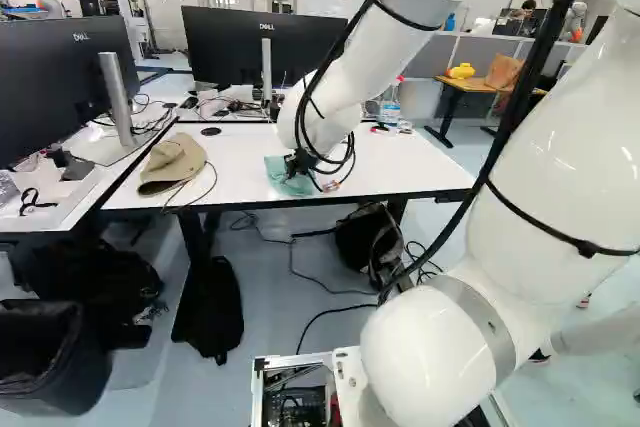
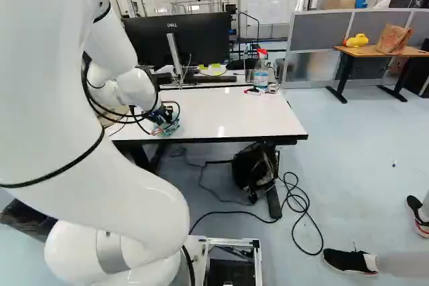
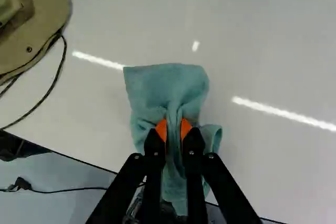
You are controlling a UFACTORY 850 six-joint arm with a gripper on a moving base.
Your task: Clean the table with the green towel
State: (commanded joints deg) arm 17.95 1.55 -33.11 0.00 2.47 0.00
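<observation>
Left base view: green towel (image 1: pixel 278 177) on the surface (image 1: pixel 400 169), near edge, beside the hat (image 1: pixel 172 164). Right base view: spray bottle (image 2: pixel 261 73) stood far side; wiping there probably remained. Wrist view: pincer (image 3: pixel 174 128) grasped the towel's bunched middle; I couldn't tell what was wiped.

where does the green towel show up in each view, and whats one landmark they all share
Left base view: the green cloth towel is just left of the middle, right of the tan fabric hat.
Right base view: left of the middle, partly hidden by the black two-fingered gripper.
Wrist view: pinched between the gripper's orange pads, spreading out ahead of them.
Shared landmark: the white tabletop with its dark edge.
</observation>
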